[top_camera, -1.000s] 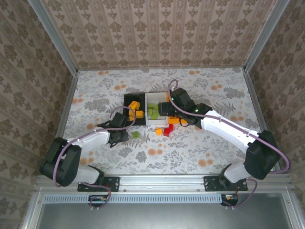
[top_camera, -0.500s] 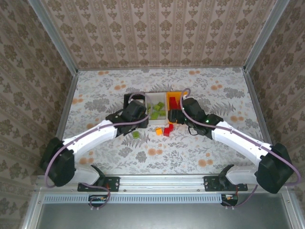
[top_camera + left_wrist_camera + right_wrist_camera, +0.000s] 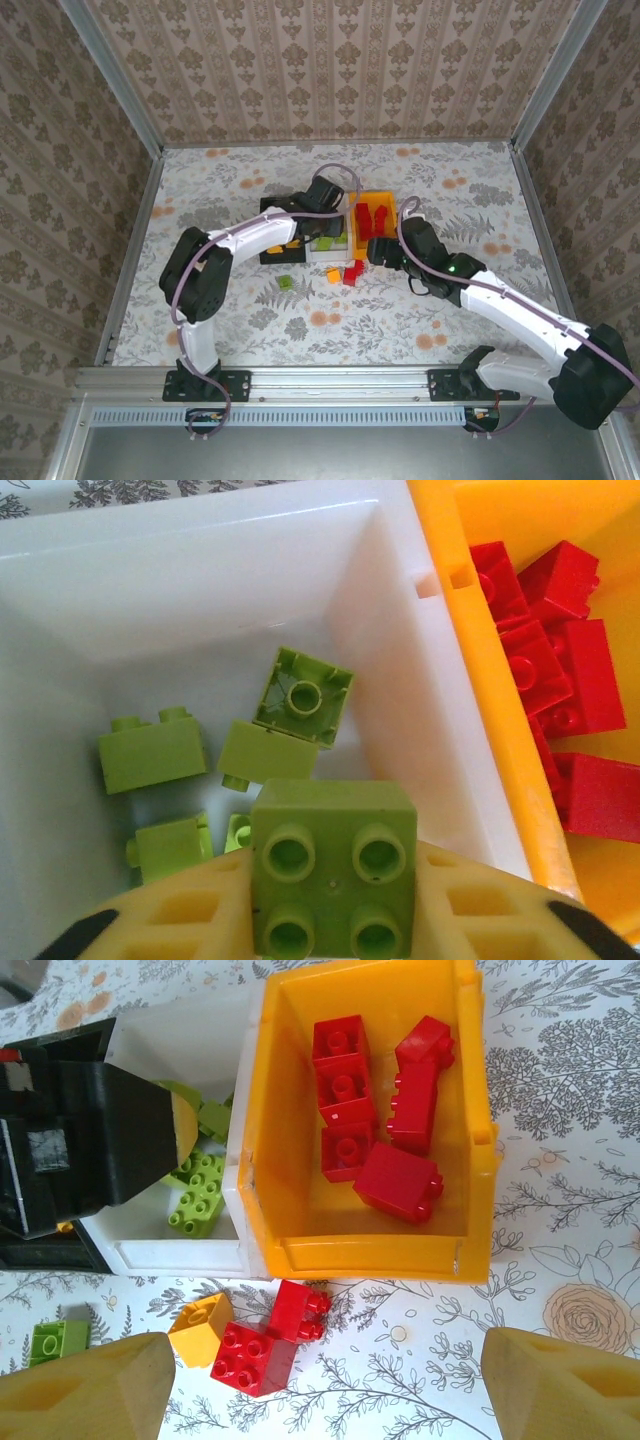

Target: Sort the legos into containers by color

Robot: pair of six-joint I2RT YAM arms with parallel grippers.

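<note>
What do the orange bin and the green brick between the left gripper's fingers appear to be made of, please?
Orange bin: likely moulded plastic, smooth and slightly glossy, judging by its thin even walls and soft sheen. Green brick: probably hard plastic, satin finish, with crisp moulded studs.

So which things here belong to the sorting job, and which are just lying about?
Job: held green lego, left gripper, white bin, orange bin, black bin, loose legos, right gripper.
Lying about: floral table cover, patterned walls.

Glossy plastic green lego (image 3: 332, 880), smooth white plastic bin (image 3: 200, 585), shiny orange bin (image 3: 370, 1257)
</note>
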